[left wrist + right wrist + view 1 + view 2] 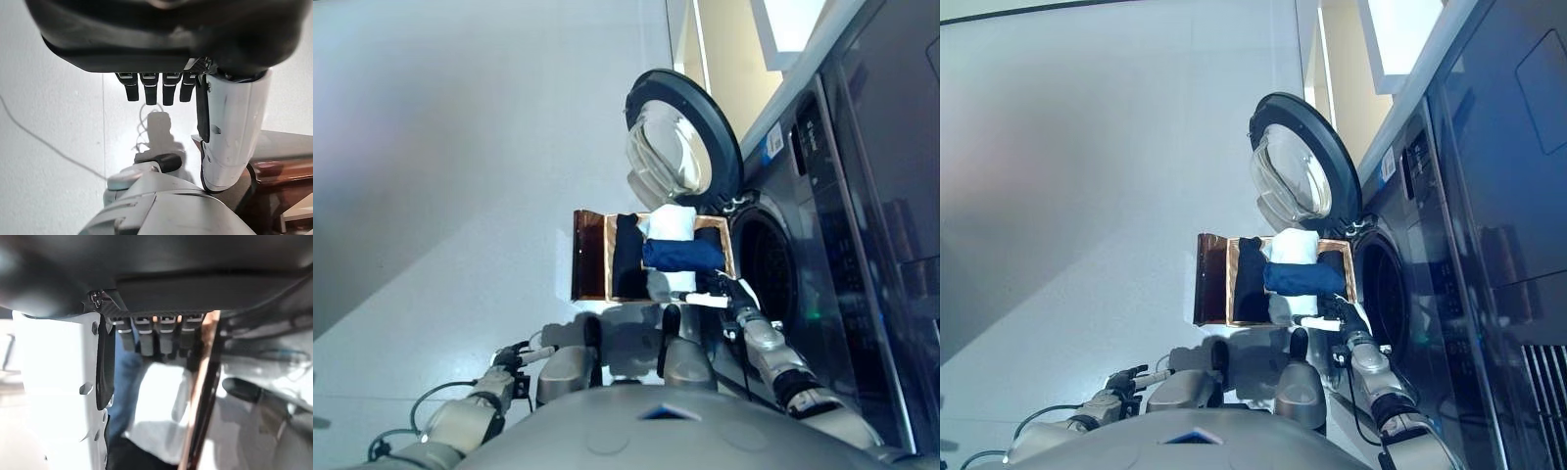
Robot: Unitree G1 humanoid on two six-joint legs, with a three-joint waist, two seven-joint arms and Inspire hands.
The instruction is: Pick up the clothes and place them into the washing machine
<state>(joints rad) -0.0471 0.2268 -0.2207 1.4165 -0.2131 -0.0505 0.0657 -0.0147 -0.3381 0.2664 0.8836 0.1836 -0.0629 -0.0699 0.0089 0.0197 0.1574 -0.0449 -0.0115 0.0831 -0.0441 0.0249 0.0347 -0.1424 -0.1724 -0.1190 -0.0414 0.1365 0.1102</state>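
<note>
A brown basket [589, 257] stands on the floor in front of the washing machine [842, 225]. It holds a navy cloth [680, 256] lying across a white cloth [672, 221], with a black cloth [626, 257] beside them. My right hand [729, 299] hovers at the basket's near edge, open and holding nothing. In the right wrist view its straight fingers [146, 340] point over the navy cloth [128, 377] and the white cloth [161, 406], next to the basket's rim [200, 406]. My left hand [514, 357] hangs low at the left, open and empty, with its fingers [149, 90] over bare floor.
The machine's round door [680, 147] is swung open just beyond the basket, and the dark drum opening [766, 264] lies right of the basket. Pale floor [460, 176] stretches to the left. A wall corner [724, 59] stands behind the door.
</note>
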